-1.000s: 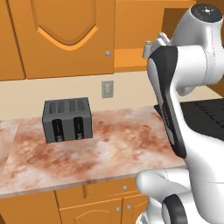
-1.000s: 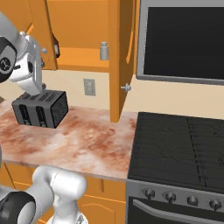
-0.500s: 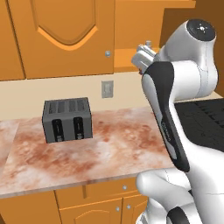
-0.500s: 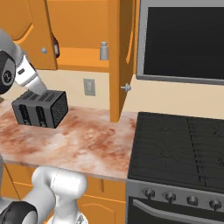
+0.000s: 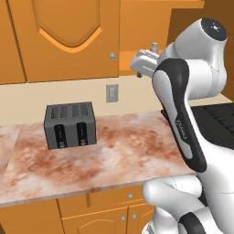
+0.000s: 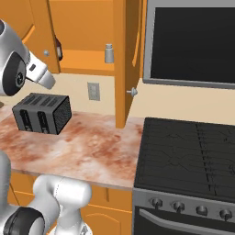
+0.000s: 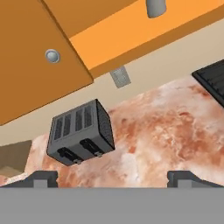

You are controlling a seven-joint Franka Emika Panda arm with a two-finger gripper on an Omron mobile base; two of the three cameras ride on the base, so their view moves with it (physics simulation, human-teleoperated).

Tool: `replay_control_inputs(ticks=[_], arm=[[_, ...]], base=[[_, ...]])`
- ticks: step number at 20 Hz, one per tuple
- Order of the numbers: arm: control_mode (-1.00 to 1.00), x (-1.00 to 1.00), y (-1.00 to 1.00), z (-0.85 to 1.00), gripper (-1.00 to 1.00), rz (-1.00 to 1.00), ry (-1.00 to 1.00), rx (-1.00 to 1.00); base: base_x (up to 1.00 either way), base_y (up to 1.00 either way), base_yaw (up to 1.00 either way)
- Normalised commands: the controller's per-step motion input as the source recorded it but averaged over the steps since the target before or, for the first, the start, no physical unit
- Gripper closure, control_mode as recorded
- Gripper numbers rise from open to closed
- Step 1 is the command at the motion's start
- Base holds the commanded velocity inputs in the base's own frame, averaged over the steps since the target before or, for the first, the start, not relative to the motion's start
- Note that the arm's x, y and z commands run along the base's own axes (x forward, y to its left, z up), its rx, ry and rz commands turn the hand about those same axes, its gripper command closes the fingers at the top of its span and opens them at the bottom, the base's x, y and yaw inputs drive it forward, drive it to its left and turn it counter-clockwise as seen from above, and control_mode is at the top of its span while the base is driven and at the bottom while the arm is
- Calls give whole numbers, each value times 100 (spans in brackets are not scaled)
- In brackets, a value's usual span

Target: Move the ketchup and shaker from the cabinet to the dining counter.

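Wide apart and empty, the gripper (image 7: 112, 177) is held with its two dark fingertips rising at the lower left and lower right of the hand view, nothing between them. In the left base view the hand is seen at upper centre, raised toward the open cabinet (image 6: 87, 27), and in the right base view its white end shows at the upper left.

The step in hand is judged to be the approach to the first item on the shelf; neither item has been picked up. The shaker (image 6: 109, 53) is seen standing upright on the orange shelf, at top centre of the right base view, just left of the cabinet's open right-hand door. In the hand view its lower body is cut by the top edge at upper right (image 7: 155, 7). It appears as a small light-grey cylinder with a narrower rounded cap. The ketchup (image 6: 58, 48) is only glimpsed as a dark sliver at the edge of the closed left-hand door, at the left end of the same shelf; its shape cannot be made out.

For the next move, the hand would need to be tilted up and carried forward until the shaker sits between the fingertips, clear of the open door. Below, a grey toaster (image 5: 70, 125) stands on the marble worktop (image 5: 123, 155).
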Motion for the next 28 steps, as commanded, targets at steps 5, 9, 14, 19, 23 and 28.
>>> replay_control_inputs(ticks=[5,9,14,19,23,28], arm=[[-100,21,19,0,-100,18,-10,-19],[-100,24,22,0,-100,18,-3,-11],[-100,15,15,0,-100,22,-6,-8],[-100,13,14,0,-100,21,-6,-8],[-100,29,4,0,-100,17,-7,-6],[-100,42,3,2,-100,6,-2,-10]], base=[[0,0,0],[0,0,0],[0,0,0],[0,0,0],[0,0,0],[0,0,0]])
